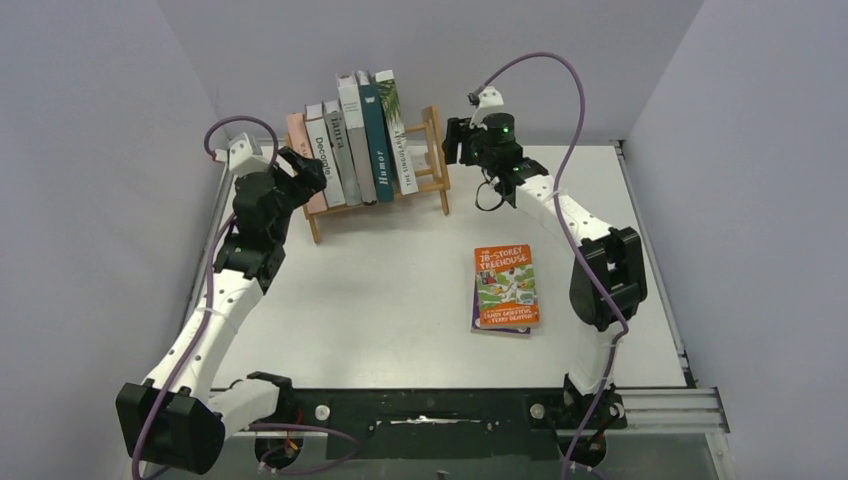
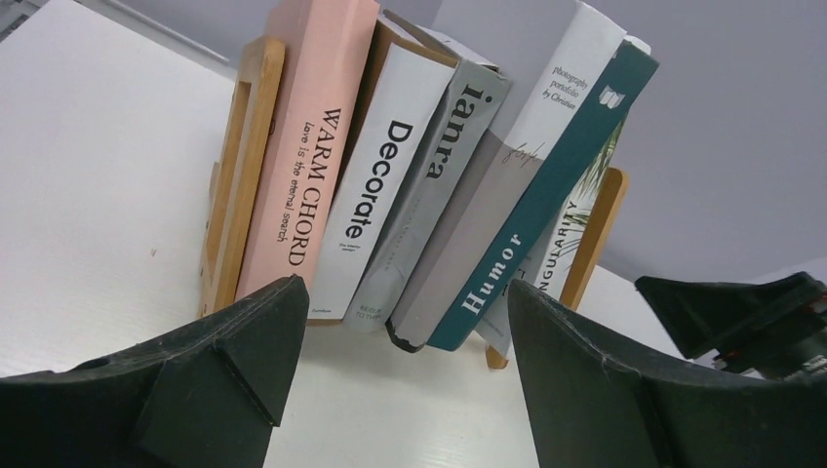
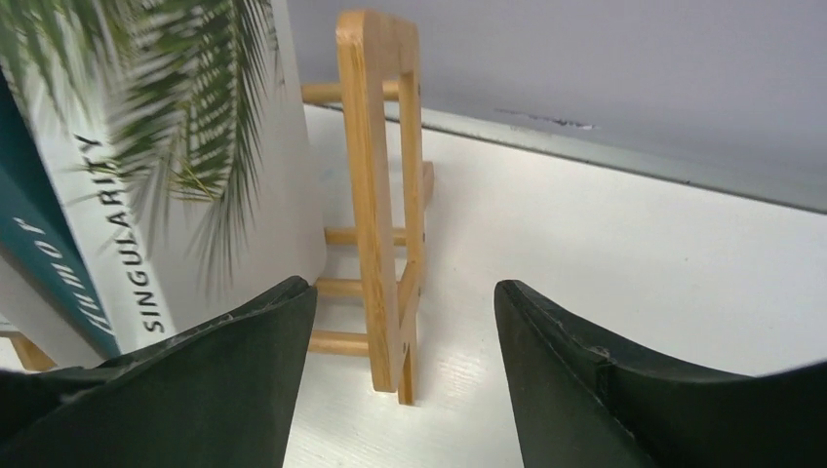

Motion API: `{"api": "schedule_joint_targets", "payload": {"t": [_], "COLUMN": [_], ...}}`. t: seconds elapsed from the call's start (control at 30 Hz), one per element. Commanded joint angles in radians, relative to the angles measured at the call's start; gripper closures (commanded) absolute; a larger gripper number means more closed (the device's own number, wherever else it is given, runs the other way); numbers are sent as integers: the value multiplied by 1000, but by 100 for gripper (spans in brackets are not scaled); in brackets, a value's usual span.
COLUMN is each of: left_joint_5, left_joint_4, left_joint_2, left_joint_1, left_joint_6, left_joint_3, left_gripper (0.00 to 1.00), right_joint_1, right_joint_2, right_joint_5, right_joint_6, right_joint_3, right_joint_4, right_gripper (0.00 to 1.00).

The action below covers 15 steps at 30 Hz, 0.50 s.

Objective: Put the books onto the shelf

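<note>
Several books (image 1: pixel 350 140) stand leaning in the light-wood shelf (image 1: pixel 437 160) at the back of the table. In the left wrist view they are pink "Warm Chord" (image 2: pixel 307 166), "Decorate" (image 2: pixel 375 185), a grey one (image 2: pixel 439 185), a grey-white one (image 2: pixel 517 166), teal "Humor" (image 2: pixel 546 214) and the palm-leaf book (image 2: pixel 571 239). My left gripper (image 1: pixel 305 170) (image 2: pixel 405 292) hangs open and empty in front of the row's left part. My right gripper (image 1: pixel 452 140) (image 3: pixel 402 292) is open and empty just before the shelf's right end frame (image 3: pixel 375 195), beside the palm-leaf book (image 3: pixel 195 146). An orange paperback (image 1: pixel 506 284) lies flat mid-table.
A thin purple book (image 1: pixel 478 322) peeks out under the orange paperback. Grey walls close in behind and beside the white table (image 1: pixel 380 300). The right arm's elbow (image 1: pixel 608 280) hangs just right of the paperback. A purple cable (image 1: pixel 560 80) loops above the right wrist.
</note>
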Motion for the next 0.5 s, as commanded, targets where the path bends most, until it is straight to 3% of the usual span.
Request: {"api": "schedule_joint_targets", "payload": {"t": [0.0, 0.47], "left_joint_5": [22, 88], "left_joint_4": [3, -1], "left_joint_2": [6, -37], "left_joint_1": [9, 9], "left_joint_6": [25, -6], "left_joint_3": [57, 10], "left_gripper": [25, 25], "right_joint_1": [-22, -30], "right_joint_2": [29, 182], "right_joint_5": [-88, -157], "right_joint_6": [-13, -9], "right_joint_3": [77, 214], "right_joint_4": [-14, -60], "right_gripper": [32, 31]}}
